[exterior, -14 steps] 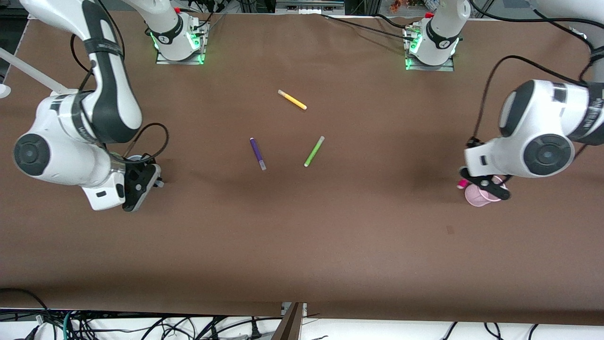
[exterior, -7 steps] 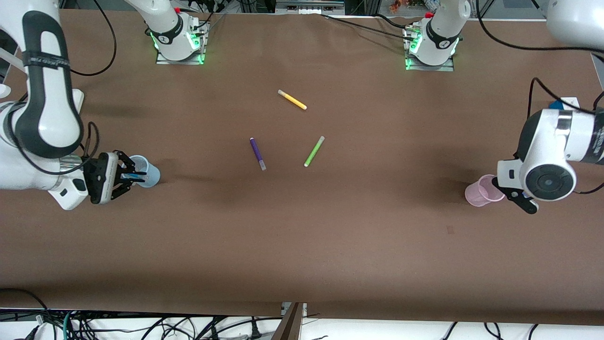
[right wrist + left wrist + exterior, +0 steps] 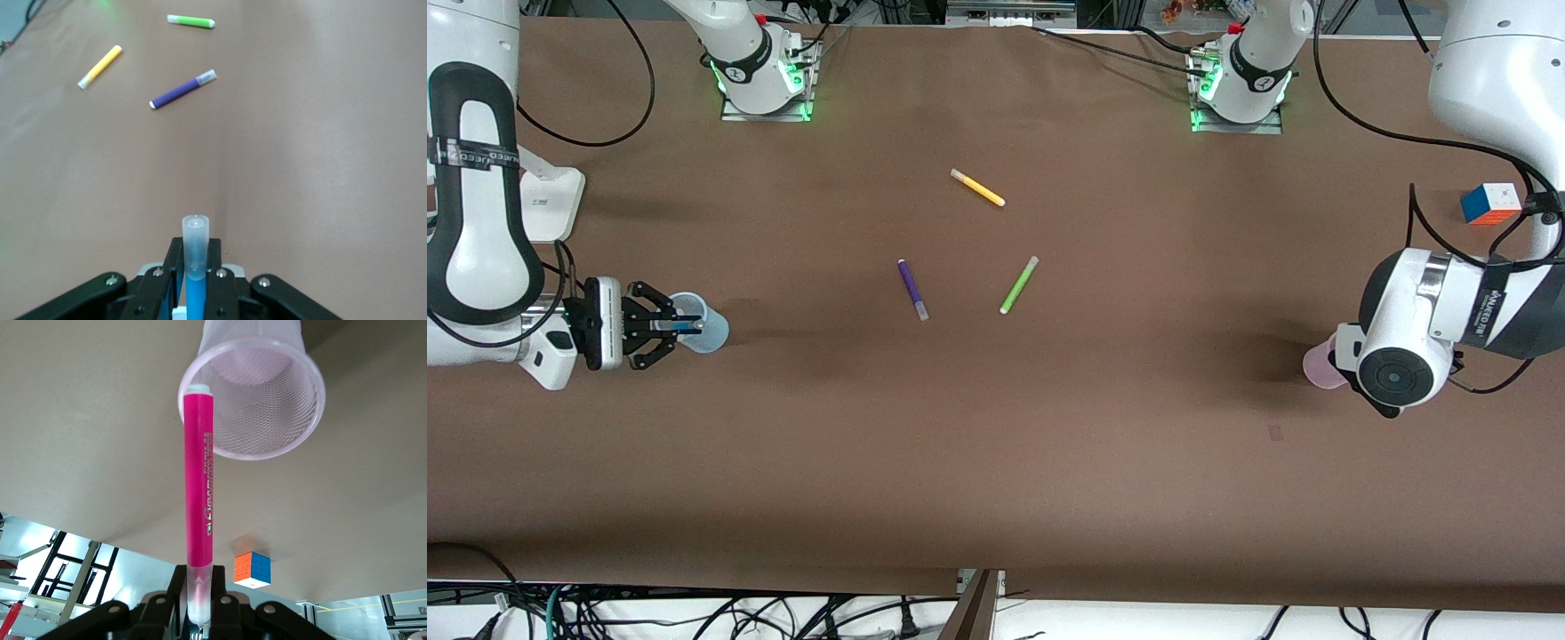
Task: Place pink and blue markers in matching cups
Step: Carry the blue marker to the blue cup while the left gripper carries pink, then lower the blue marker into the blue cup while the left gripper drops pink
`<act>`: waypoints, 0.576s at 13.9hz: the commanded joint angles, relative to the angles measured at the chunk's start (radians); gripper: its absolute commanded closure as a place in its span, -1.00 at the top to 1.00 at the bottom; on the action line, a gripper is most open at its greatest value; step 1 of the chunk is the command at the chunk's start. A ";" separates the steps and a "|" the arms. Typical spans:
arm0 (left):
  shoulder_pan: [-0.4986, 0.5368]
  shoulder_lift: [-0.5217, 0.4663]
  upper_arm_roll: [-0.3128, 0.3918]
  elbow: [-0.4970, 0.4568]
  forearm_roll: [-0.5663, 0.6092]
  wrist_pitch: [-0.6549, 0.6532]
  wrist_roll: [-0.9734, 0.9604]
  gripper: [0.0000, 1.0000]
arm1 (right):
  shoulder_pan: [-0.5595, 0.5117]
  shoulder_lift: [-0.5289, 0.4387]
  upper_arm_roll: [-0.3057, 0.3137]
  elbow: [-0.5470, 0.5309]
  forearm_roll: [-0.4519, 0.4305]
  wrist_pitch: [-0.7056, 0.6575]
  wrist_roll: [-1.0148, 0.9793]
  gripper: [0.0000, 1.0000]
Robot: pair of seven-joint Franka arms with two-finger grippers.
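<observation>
My left gripper (image 3: 200, 617) is shut on the pale cap end of the pink marker (image 3: 199, 480). The marker's other end is at the rim of the light pink cup (image 3: 267, 400). In the front view the left arm's wrist covers that gripper and part of the pink cup (image 3: 1316, 364). My right gripper (image 3: 665, 325) slants down beside the light blue cup (image 3: 710, 327), shut on the blue marker (image 3: 685, 328), which reaches over the cup's mouth. In the right wrist view the gripper (image 3: 195, 283) grips it just below its greyish cap (image 3: 195, 243). The cup is out of that view.
A purple pen (image 3: 912, 289), a green pen (image 3: 1018, 284) and a yellow pen (image 3: 977, 188) lie mid-table between the cups. A colour cube (image 3: 1489, 203) sits at the left arm's end. A white stand (image 3: 551, 200) is at the right arm's end.
Both wrists have swung. The right gripper turned and now slants down at the blue cup. The left wrist moved back over the pink cup, uncovering the colour cube.
</observation>
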 commanded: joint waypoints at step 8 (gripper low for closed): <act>-0.033 0.060 0.006 0.009 0.057 -0.032 -0.037 -1.00 | -0.078 0.024 0.013 -0.027 0.061 -0.110 -0.128 -1.00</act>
